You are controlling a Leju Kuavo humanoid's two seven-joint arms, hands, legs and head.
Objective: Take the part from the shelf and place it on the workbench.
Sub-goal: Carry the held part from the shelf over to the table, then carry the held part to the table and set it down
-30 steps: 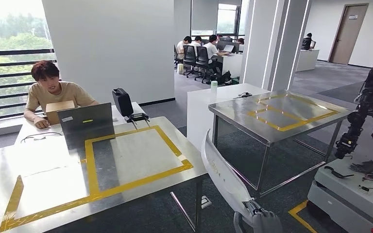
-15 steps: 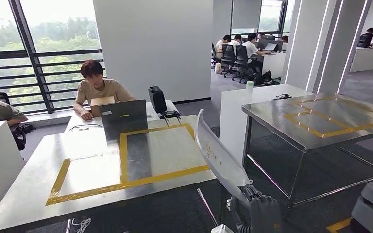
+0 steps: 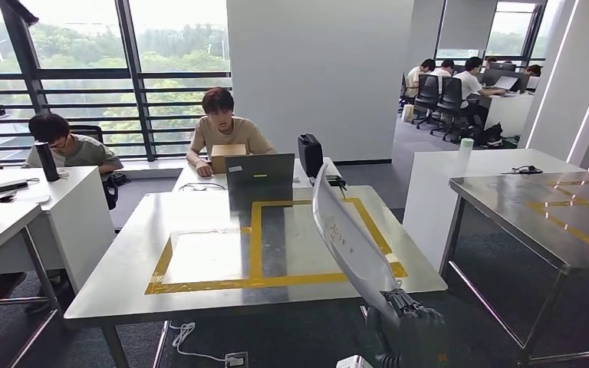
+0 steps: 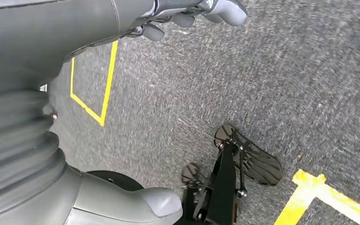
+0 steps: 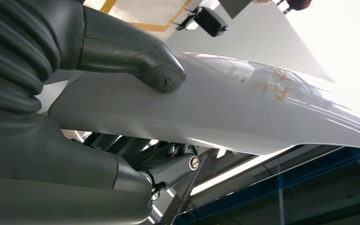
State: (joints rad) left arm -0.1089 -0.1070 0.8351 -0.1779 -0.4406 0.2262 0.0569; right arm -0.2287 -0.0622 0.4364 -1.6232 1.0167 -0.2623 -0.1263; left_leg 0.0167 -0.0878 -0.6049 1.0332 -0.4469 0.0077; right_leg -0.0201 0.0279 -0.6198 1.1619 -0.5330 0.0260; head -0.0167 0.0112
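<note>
The right hand (image 3: 412, 326) grips the lower end of the long white curved part (image 3: 345, 230), thumb pressed on its top face, holding it raised and slanted above the near right corner of the steel worktop (image 3: 199, 295) with its yellow tape frame (image 3: 257, 245). The left hand (image 4: 192, 11) hangs over grey carpet, fingers extended, holding nothing.

Right hand (image 3: 414, 326) clamped, thumb on top — left hand (image 4: 201, 11) hangs, fingers extended.

Big windows (image 3: 84, 77), white wall (image 3: 318, 73), grey carpet (image 3: 498, 303).
</note>
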